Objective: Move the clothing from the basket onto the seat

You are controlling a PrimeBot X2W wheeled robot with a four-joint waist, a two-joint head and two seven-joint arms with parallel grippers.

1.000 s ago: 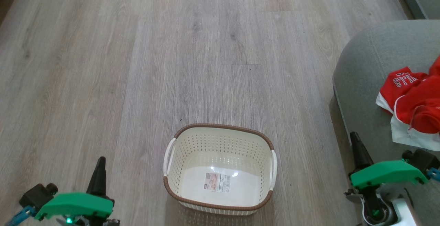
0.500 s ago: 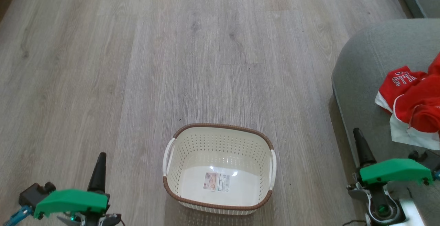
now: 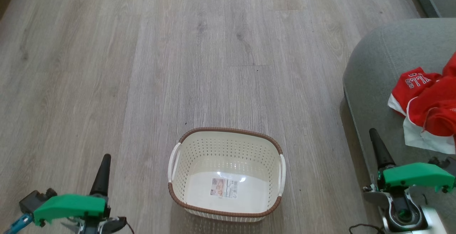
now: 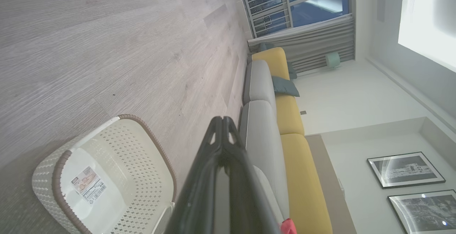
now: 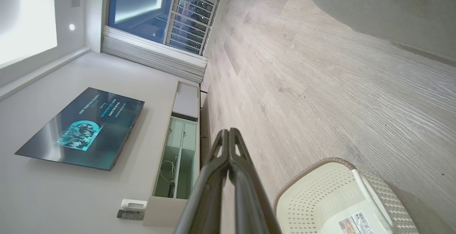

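The cream basket (image 3: pixel 225 138) with a brown rim stands on the floor at the lower middle of the head view, holding nothing but a label on its bottom. The red and white clothing (image 3: pixel 425 104) lies crumpled on the grey seat (image 3: pixel 374 70) at the right edge. My left gripper (image 3: pixel 105 159) is at the lower left, shut and holding nothing, left of the basket. My right gripper (image 3: pixel 374 134) is at the lower right, shut and holding nothing, over the seat's front edge near the clothing. Both wrist views show the basket (image 4: pixel 107 162) (image 5: pixel 320 195) and shut fingers (image 4: pixel 222 120) (image 5: pixel 228 132).
Grey wood-plank floor (image 3: pixel 178 48) spreads around the basket. A long sofa with yellow backs (image 4: pixel 281 120) runs beside the seat. A wall television (image 5: pixel 82 127) and a low cabinet (image 5: pixel 178 145) stand on the opposite side of the room.
My right gripper has drifted slightly right and up in the head view. My left gripper has risen a little higher. Basket and clothing have stayed put.
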